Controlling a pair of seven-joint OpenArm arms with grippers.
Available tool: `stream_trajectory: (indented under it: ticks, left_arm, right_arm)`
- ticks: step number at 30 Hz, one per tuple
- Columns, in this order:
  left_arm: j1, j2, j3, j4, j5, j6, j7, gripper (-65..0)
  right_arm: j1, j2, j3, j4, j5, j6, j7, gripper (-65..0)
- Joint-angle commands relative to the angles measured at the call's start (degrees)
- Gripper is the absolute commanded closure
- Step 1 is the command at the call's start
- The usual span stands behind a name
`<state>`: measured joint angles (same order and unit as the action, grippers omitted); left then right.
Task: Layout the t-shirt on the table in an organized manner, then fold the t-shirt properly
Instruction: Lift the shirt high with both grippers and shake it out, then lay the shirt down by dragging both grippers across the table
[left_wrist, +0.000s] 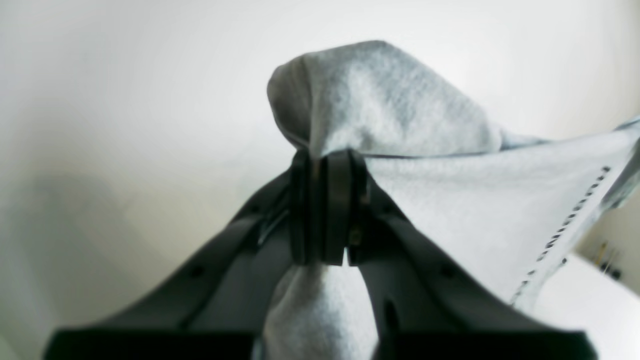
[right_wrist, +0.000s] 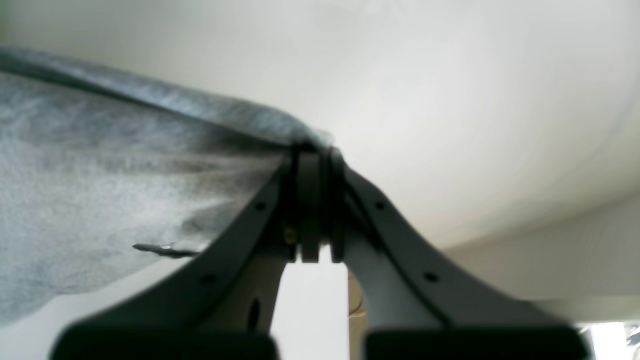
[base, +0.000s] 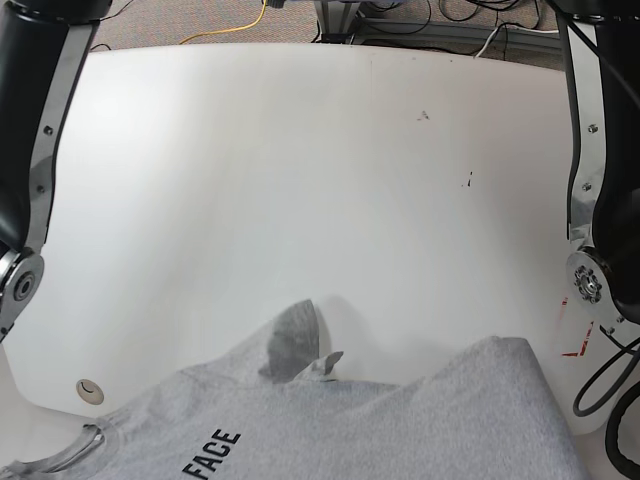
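White glossy bench (base: 300, 150) fills the base view, bare across the middle, with a few dark specks toward the far right, a round grommet hole (base: 90, 390) near the front left corner and red tape marks (base: 572, 345) at the right edge. Cables lie on the floor beyond the far edge.

T-shirt (base: 400, 430): light heather-grey, lifted along the near side of the bench, spanning most of the lower frame. Dark lettering reading "FACE" shows at the bottom left. A small dark-shaded fold pokes up near the middle.

Left gripper (left_wrist: 327, 205): fingers pressed together on a bunched corner of the grey fabric; cloth bulges above the fingertips and hangs below them, and a stitched hem runs off to the right.

Right gripper (right_wrist: 315, 200): fingers closed on a taut edge of the shirt, fabric stretching away to the left.

Judgement: each arm holds one corner so the garment hangs spread between them, ready to be laid flat. Layout not yet done; folding not begun. Risk: the thin pinch on the right may slip under tension.
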<state>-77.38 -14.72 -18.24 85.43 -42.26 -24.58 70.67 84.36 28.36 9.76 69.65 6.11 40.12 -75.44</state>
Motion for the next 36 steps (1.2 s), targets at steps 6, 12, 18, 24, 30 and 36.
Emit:
stream_trajectory:
  ticks: [6, 12, 18, 24, 30, 36]
  left_arm:
    - [4.1, 1.9, 2.3, 0.1, -4.9, 0.0, -1.8, -0.4]
    - [19.1, 0.2, 2.4, 7.5, -8.3, 0.0, -1.8, -0.4]
    - [37.1, 0.2, 2.2, 18.4, -9.2, 0.0, -1.8, -0.3]
    - [53.5, 0.2, -0.6, 22.3, -9.5, 0.0, -1.8, -0.3]
    - [70.1, 0.1, -3.9, 22.7, -9.5, 0.0, -1.8, 0.0]
    - [82.8, 0.0, -9.1, 22.7, -9.4, 0.0, -1.8, 0.0]
  right_arm:
    - [1.7, 3.9, -0.7, 0.6, 0.1, -0.1, -2.8, 0.0]
    - [-13.2, 6.2, 5.1, 10.2, 2.9, -0.1, -4.6, 0.0]
    - [-33.3, 6.6, 11.0, 23.7, 6.5, -0.1, -4.6, 0.0]
    - [-52.0, 2.7, 18.9, 33.7, 7.6, -0.1, -4.6, 0.0]
    - [-70.1, -3.3, 25.0, 38.9, 10.4, -0.1, -4.6, 0.0]
    - [-83.4, -8.7, 28.7, 41.0, 13.5, -0.1, -4.6, 0.0]
